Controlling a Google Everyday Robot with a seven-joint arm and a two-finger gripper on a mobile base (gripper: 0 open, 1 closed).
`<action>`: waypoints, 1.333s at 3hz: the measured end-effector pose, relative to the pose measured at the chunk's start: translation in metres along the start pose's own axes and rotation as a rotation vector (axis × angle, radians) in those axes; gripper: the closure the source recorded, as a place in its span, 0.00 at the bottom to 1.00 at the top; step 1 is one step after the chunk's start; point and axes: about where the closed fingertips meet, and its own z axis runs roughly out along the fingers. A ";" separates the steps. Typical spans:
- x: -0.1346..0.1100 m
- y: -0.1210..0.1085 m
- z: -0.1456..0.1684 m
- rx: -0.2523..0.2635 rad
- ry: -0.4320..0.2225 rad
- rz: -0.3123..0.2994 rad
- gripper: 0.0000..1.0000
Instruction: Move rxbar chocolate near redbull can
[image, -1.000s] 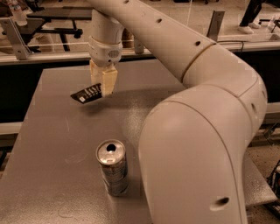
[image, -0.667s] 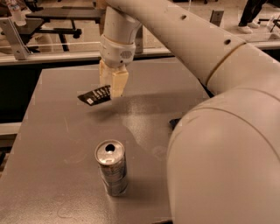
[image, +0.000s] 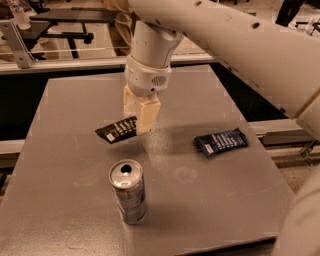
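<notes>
redbull can (image: 127, 192) is seen upright nr the front edge of the surface (image: 70, 110), w/ bare room left & right of it. just behind, rxbar chocolate (image: 116, 131) is held tilted above the surface, clamped at its right end by the closed hand (image: 141, 120). bar is best lowered flat beside the can w/o tipping it. blue wrapper (image: 221, 142) lies well to the right, and the far edge is left well clear.

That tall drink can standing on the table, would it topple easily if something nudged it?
Probably yes: the redbull can stands upright, tall and slim, so a nudge near its top would likely tip it, and on its side it would roll. Its smooth metal looks slippery. The gripper, farther back over the table, holds the rxbar chocolate.
</notes>
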 end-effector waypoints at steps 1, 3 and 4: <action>-0.009 0.043 0.006 -0.030 0.000 0.029 1.00; -0.020 0.081 0.018 -0.069 0.000 0.048 0.85; -0.023 0.092 0.030 -0.097 -0.004 0.063 0.54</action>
